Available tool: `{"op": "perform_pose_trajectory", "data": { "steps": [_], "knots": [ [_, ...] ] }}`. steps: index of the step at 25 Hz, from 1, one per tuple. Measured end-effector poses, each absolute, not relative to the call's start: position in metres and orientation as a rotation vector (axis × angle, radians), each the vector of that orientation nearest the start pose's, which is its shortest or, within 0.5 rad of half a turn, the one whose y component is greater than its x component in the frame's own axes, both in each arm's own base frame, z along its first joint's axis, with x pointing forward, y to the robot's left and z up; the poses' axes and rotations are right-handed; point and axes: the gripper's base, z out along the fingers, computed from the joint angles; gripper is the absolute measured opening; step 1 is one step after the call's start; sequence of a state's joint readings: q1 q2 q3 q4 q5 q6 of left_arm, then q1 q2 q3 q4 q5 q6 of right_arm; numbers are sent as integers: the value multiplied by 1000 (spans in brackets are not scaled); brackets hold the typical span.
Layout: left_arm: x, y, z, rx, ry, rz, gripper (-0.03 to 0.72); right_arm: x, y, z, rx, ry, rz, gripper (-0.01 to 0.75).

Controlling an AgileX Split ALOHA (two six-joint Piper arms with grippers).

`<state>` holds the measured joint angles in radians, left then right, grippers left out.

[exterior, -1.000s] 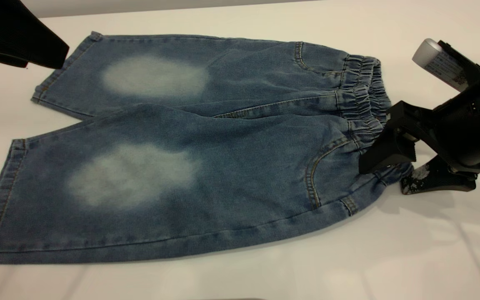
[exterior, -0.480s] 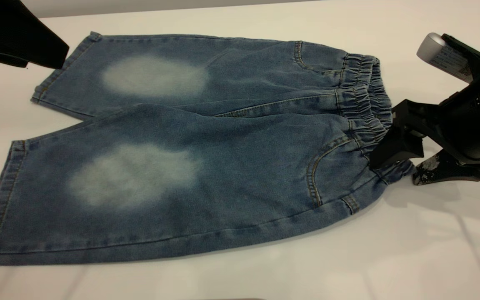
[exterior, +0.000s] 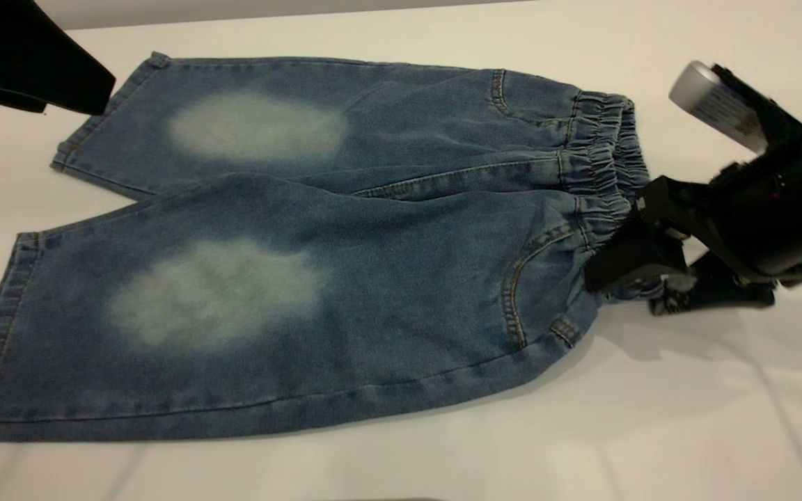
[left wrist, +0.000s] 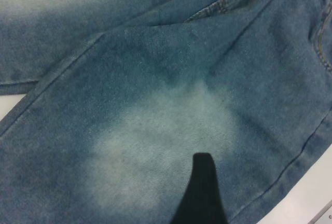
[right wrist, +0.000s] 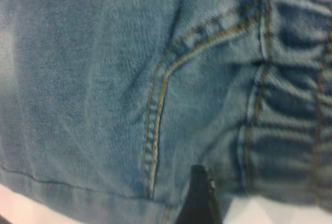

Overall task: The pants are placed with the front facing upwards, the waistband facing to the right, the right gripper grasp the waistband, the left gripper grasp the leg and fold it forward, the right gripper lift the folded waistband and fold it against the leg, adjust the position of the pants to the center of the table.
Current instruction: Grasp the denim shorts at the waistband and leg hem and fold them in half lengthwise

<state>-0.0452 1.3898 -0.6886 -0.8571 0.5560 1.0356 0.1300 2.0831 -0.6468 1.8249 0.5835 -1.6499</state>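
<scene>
- right gripper (exterior: pixel 634 282) fingers pinch the near corner of the waistband (exterior: pixel 606 163): upper finger (exterior: pixel 627 257) on top of the gathered denim, lower scuffed finger (exterior: pixel 711 296) under it against the bench (exterior: pixel 651 431). A bit of blue cloth shows between them.
- low, flat approach from the right looks deliberate, so one finger can slide under the band and the corner lifts cleanly.
- right wrist view: one dark finger tip (right wrist: pixel 199 198) at the band's edge, next to the tan-stitched pocket seam (right wrist: pixel 155 125); cloth bunches there.
- denim around the grip is puckered and raised off the bench; rest of the waistband lies flat, pointing right.
- left gripper (exterior: pixel 32 69) hovers at far left, above the far leg's hem (exterior: pixel 105 111), apart from the cloth. Can't tell how its fingers stand; only a black wedge shows.
- left wrist view: one dark finger tip (left wrist: pixel 202 193) over the pale faded patch (left wrist: pixel 166 151); no denim is caught in it.
- pants (exterior: pixel 303 243) lie front up, both legs spread left, near leg overlapping the far leg at the crotch.
- judgement: waistband grasp done or nearly done, leg grasp not yet done. Left should take the hem so both ends rise together for the forward fold.
- risk: a corner-only pinch may slip or drag the pants right.
</scene>
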Motion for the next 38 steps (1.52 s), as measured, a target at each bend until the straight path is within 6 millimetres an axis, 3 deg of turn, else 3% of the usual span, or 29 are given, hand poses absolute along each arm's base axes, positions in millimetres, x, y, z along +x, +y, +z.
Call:
{"op": "perform_pose_trajectory", "data": {
  "steps": [6,14,19,21,23,25,27,34,38],
  "knots": [
    [248,-48,211,531,2448,-439,557,286,88,47,-72,2672,882,476],
    [248,-48,211,531,2448,-440,557,280,91,47,-54,2670,966,445],
    [248,-48,211,531,2448,-439,557,280,83,39,32,2740,835,433],
    [248,-48,211,531,2448,-439,557,280,82,38,44,2748,824,385],
    [248,-48,211,531,2448,-439,557,280,83,38,26,2740,838,281],
    [248,-47,211,535,2449,-435,557,280,86,40,-14,2718,879,125],
    [247,-47,210,559,2455,-416,557,279,89,42,-54,2691,925,50],
    [241,-34,202,663,2575,-236,557,279,91,44,-127,2657,956,39],
    [224,-21,186,810,2727,-80,557,279,91,44,-130,2656,955,39]
  ]
}}
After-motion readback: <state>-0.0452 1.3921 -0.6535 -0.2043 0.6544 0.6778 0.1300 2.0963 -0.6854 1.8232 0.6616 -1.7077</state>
